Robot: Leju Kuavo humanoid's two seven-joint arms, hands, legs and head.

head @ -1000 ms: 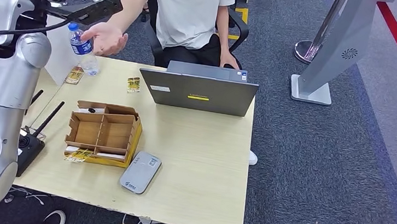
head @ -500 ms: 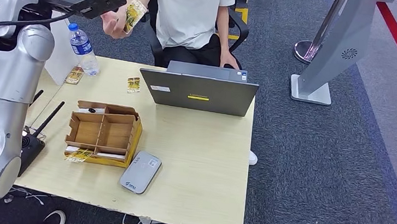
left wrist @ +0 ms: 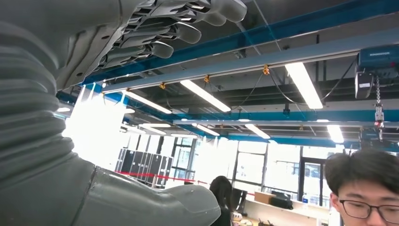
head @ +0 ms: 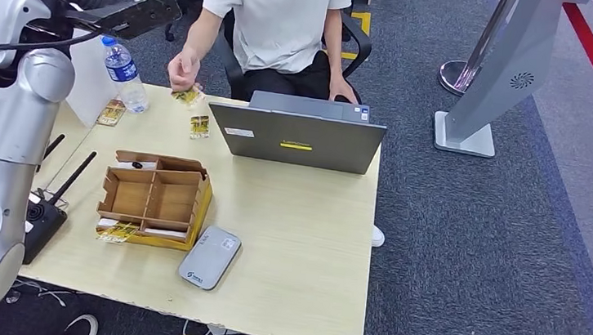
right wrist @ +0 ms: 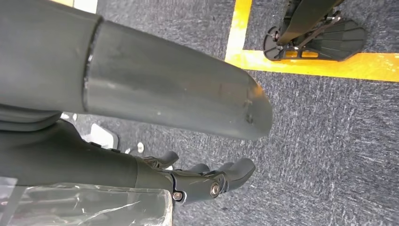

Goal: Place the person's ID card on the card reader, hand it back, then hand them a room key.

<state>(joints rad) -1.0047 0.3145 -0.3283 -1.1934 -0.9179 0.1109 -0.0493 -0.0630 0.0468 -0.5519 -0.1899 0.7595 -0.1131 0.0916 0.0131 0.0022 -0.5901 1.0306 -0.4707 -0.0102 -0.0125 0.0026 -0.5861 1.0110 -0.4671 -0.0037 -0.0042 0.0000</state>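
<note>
**Card in the person's hand at the table's far edge; both robot hands empty**

The left arm is raised high at the left of the head view, its forearm reaching toward the seated person. In the left wrist view the left hand [left wrist: 155, 33] is seen against a ceiling of blue beams and strip lights; its fingers [left wrist: 188, 32] are extended and slightly curved, the thumb is set apart, and nothing is held.

In the right wrist view the right hand [right wrist: 202, 181] is seen above dark carpet with a yellow floor line. Its fingers are loosely curled and apart from the thumb, and nothing is held.

A yellow-patterned card [head: 188, 95] is pinched in the person's hand [head: 182, 69], just above the far edge of the table [head: 302, 250]. A second small card [head: 199, 127] lies flat on the table directly below it, beside the laptop [head: 296, 139]. A third card [head: 111, 112] lies near the water bottle [head: 126, 73] at the far left corner.

The grey card reader [head: 209, 258] lies near the front edge of the table, with nothing on it. It is just beside the wooden compartment box [head: 155, 197]; small items lie in the box's far compartment, too small to identify. A black router [head: 46, 217] sits at the table's left edge.
</note>
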